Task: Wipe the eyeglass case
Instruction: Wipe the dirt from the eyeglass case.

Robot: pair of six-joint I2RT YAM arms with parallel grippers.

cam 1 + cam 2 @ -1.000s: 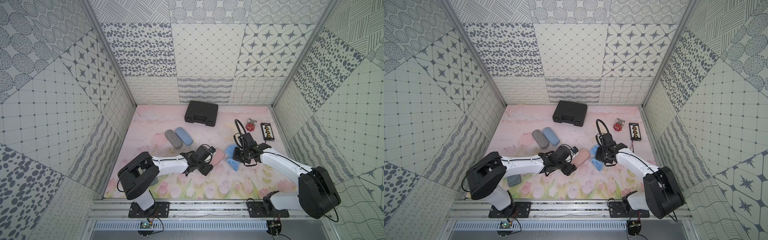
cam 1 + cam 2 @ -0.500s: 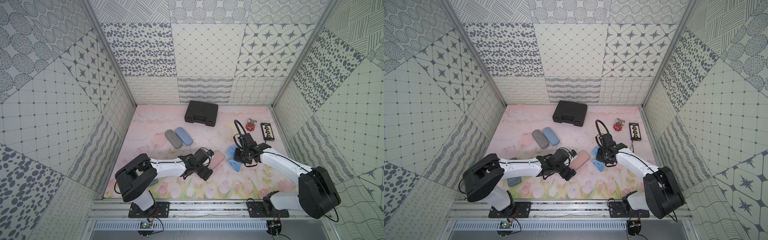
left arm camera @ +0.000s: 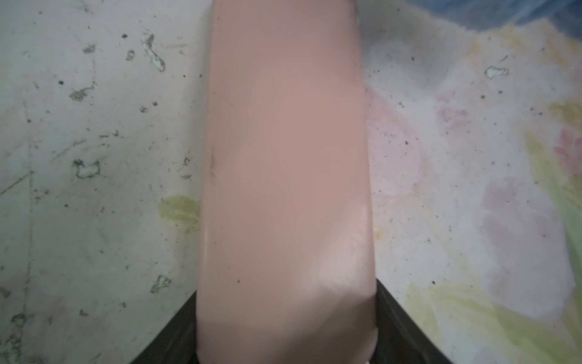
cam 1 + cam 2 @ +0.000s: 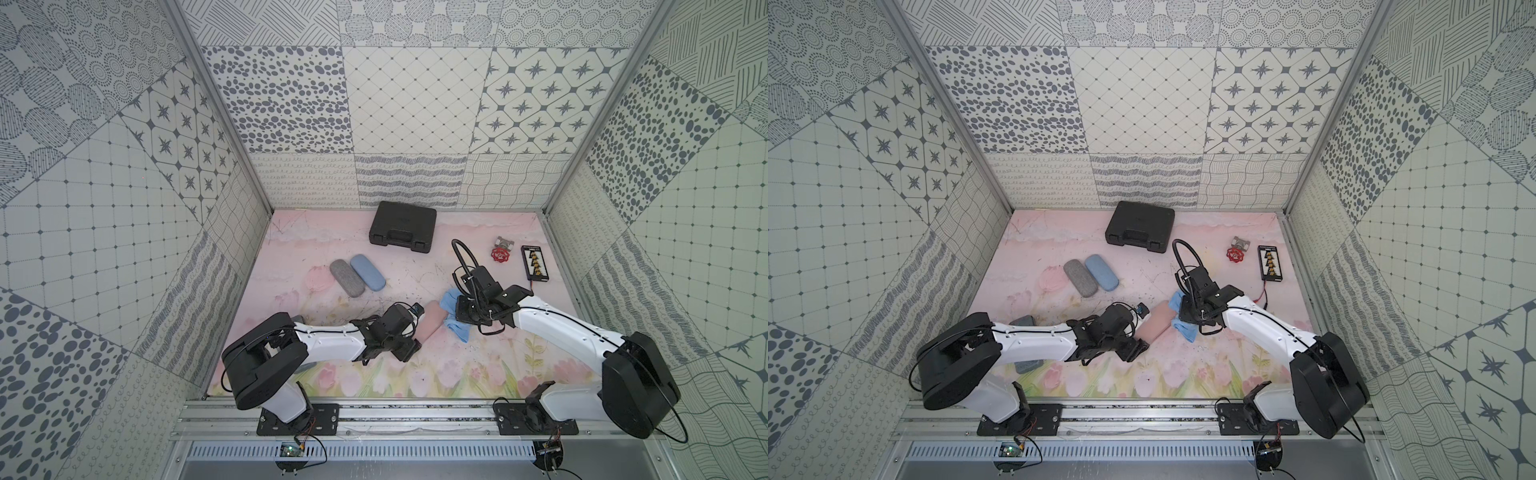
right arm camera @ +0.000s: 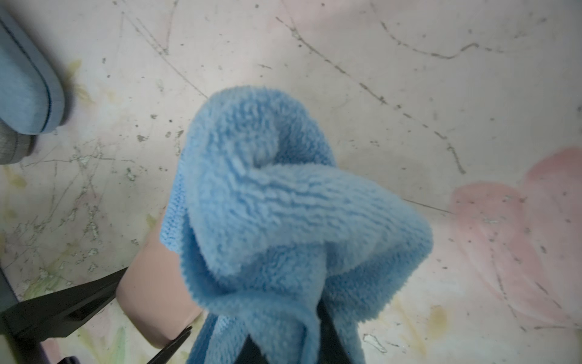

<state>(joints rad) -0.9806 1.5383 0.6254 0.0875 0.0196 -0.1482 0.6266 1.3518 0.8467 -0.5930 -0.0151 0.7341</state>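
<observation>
Floral mat (image 3: 94,220); wrist views alone show left fingers (image 3: 170,340) clamping pink case (image 3: 283,157), right fingers (image 5: 329,327) pinching cloth (image 5: 283,205).

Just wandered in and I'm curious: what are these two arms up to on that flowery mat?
The left gripper is closed around one end of the pink eyeglass case. The right gripper pinches a bunched blue cloth that drapes over the case's other end, so wiping looks under way. The grey case and blue case farther back lie untouched.
</observation>
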